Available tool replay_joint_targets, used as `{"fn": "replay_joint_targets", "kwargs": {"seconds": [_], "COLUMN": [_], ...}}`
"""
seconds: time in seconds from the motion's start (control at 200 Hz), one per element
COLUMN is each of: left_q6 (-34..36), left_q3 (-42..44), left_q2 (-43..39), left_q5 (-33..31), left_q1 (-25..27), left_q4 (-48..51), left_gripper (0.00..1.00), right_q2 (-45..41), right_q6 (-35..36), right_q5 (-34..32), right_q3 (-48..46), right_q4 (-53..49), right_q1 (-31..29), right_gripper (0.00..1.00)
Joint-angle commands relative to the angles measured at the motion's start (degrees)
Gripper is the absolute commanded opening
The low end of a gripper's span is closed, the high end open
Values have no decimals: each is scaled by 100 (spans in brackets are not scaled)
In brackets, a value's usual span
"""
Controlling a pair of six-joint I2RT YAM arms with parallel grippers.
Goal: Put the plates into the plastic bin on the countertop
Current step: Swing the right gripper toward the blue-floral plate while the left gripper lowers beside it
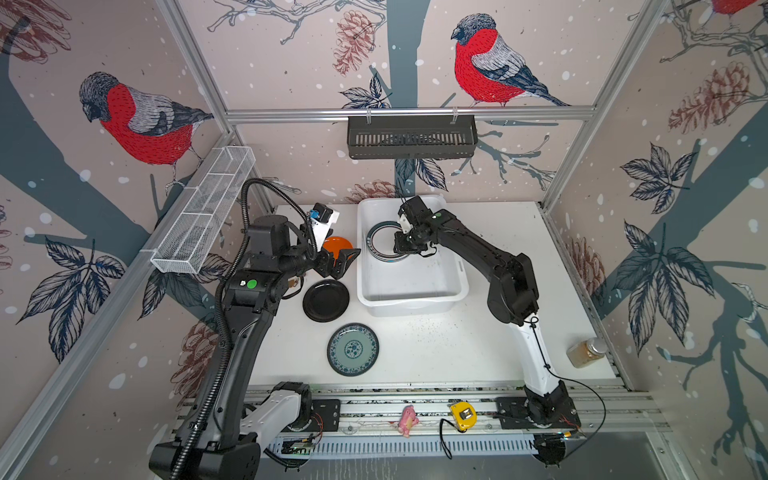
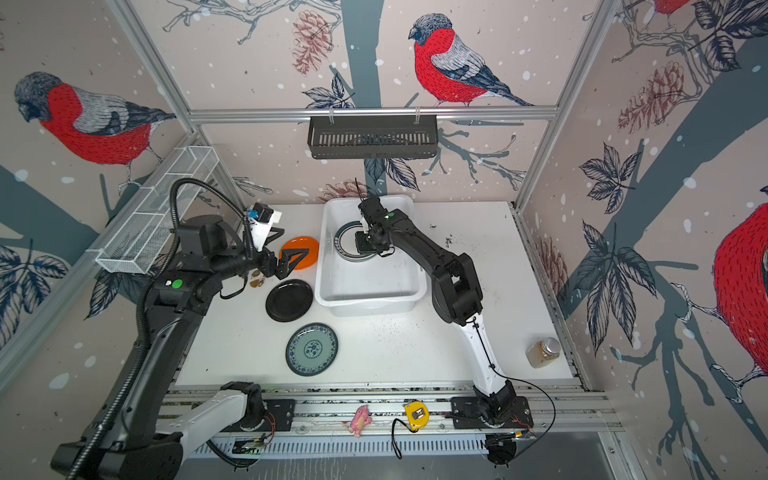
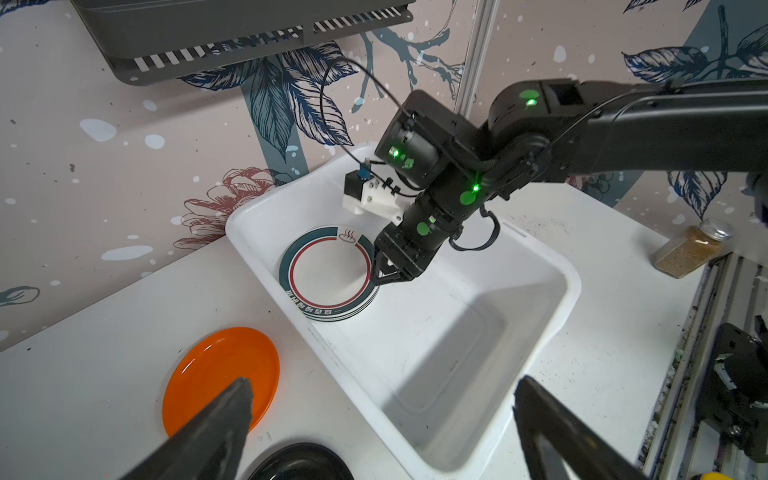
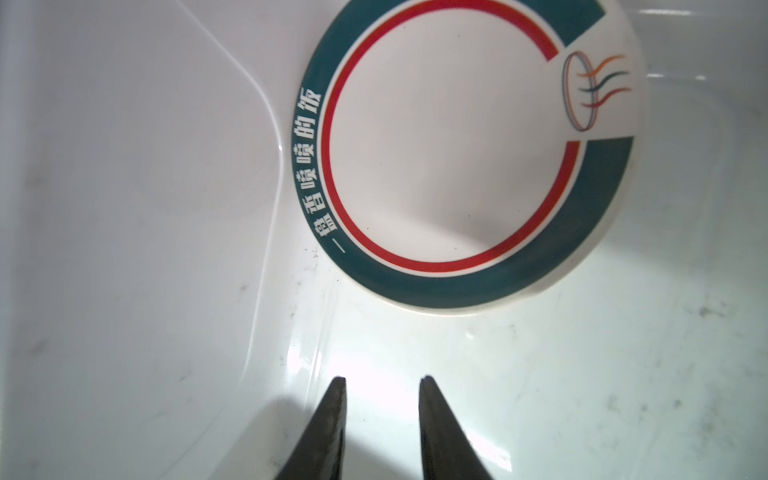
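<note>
Ahead of the left pincer (image 1: 340, 261) and far lower lies the plain orange plate (image 3: 220, 374), flat on the white tabletop (image 1: 457, 353). A little toward the arm's base from this pincer is the plain black plate (image 1: 326, 300), and farther the same way the teal floral plate (image 1: 353, 350), both flat. Just ahead of the right pincer (image 4: 382, 379) is the top white plate (image 4: 449, 158): a wide dark teal band, a thin red ring inside it, white characters on the band and a small steaming bowl mark in a gap of the band.

The left arm holds its pincer high over the tabletop, pointing to the plastic bin (image 1: 411, 301), jaws spread wide with nothing between them. The right arm is bent at the elbow and its wrist dips into the bin; its pincer points down at the bin floor, jaws parted a little and holding nothing, tips close to the plate rim but not on it.

The bin, just beside the left pincer, holds a stack of white plates (image 3: 324, 309) at its far end; how many, I cannot count. Well away from the right pincer a jar (image 1: 586, 352) with brown grains is at the tabletop edge.
</note>
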State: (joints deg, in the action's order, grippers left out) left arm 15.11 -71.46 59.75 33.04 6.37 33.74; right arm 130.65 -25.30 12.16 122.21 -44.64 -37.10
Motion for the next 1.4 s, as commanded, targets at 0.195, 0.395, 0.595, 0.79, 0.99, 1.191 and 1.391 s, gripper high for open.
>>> {"fn": "replay_joint_targets", "kwargs": {"seconds": [0.195, 0.395, 0.595, 0.79, 0.99, 1.191, 1.391], "left_q6": [698, 1058, 1351, 1562, 2301, 2885, 2939], "left_q3": [-19, 169, 301, 330, 324, 823, 1717], "left_q2": [-145, -345, -600, -733, -605, -833, -996], "left_q5": [-330, -495, -631, -767, -719, -699, -1518], "left_q1": [-4, -4, -4, -4, -4, -3, -4], "left_q4": [894, 1284, 1521, 1883, 2990, 3430, 2814], "left_gripper": [97, 95, 96, 96, 96, 97, 97], "right_q2": [-1287, -2904, -4600, -5855, -6889, -7202, -7238], "right_q6": [23, -229, -568, -873, -1203, -1554, -1698], "right_q5": [-485, -757, -860, -834, -656, -620, -1169], "right_q3": [-423, -2069, -3980, -5389, -6391, -7217, -7495], "right_q4": [21, 1038, 2084, 2534, 3121, 3781, 4029], "right_q1": [-100, -185, -254, -349, -692, -1366, -2083], "right_gripper": [35, 35, 36, 36, 38, 38, 37]}}
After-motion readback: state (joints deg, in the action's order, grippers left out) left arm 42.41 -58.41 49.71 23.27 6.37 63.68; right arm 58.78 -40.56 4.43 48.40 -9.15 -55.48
